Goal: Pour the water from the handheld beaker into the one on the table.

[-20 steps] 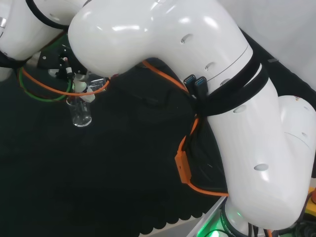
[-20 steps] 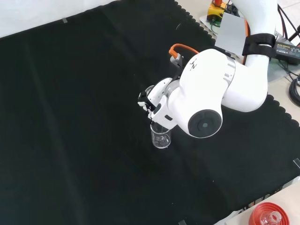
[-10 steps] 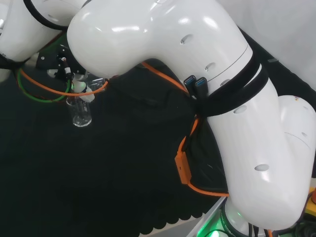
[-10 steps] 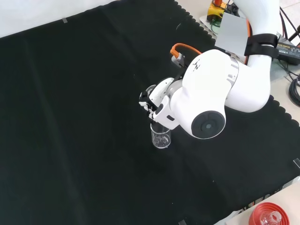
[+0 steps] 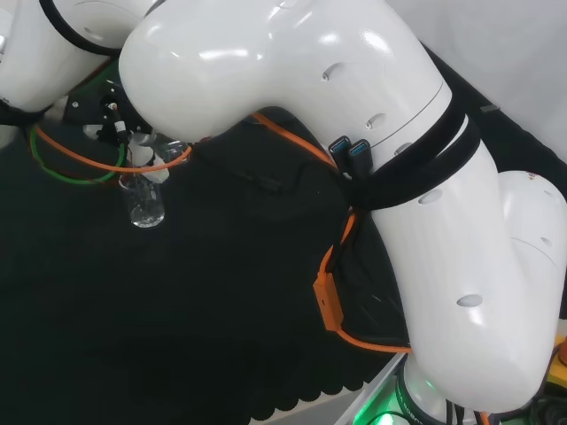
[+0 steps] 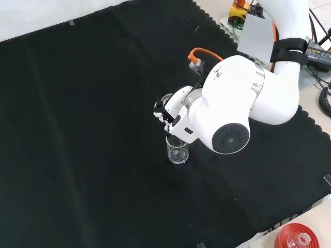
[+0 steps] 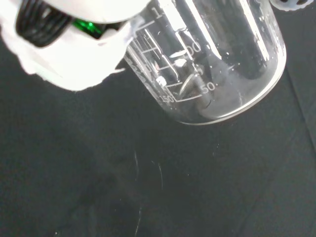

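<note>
- Arm (image 6: 232, 111) bent low over the desk, big white link w/ round grey cap (image 6: 229, 140) toward the front camera; in the head view its links (image 5: 292, 80) arch from lower right up to top left.
- Hand (image 6: 166, 114) sits at the arm's left end in the front view, near the middle of the black cloth (image 6: 77, 129), black and white fingers pointing left and down.
- Hand in the wrist view is a blurred white part (image 7: 74, 49) w/ a green light, right against a clear glass.
- That glass is the held beaker (image 7: 217, 64): tilted, printed scale marks on its wall, base rim toward the cloth; fingers seem wrapped on it, though the grip itself is mostly hidden.
- Can't tell if water is in it – glass too clear.
- Second beaker (image 6: 177, 151) stands upright on the cloth just below the hand in the front view, about mid-desk; head view has it (image 5: 143, 202) under the wrist, upper left.
- Orange cable (image 5: 332, 266) runs along the arm, green cable (image 5: 62, 173) loops beside the wrist.
- Cloth has a scalloped edge; bare pale desk beyond it at the far and right sides.
- Red ribbed ring (image 6: 296, 237) w/ glassware in it at the desk's near right corner, off the cloth.
- Grey box (image 6: 257, 32) and cables by the arm's base, far right corner.
</note>
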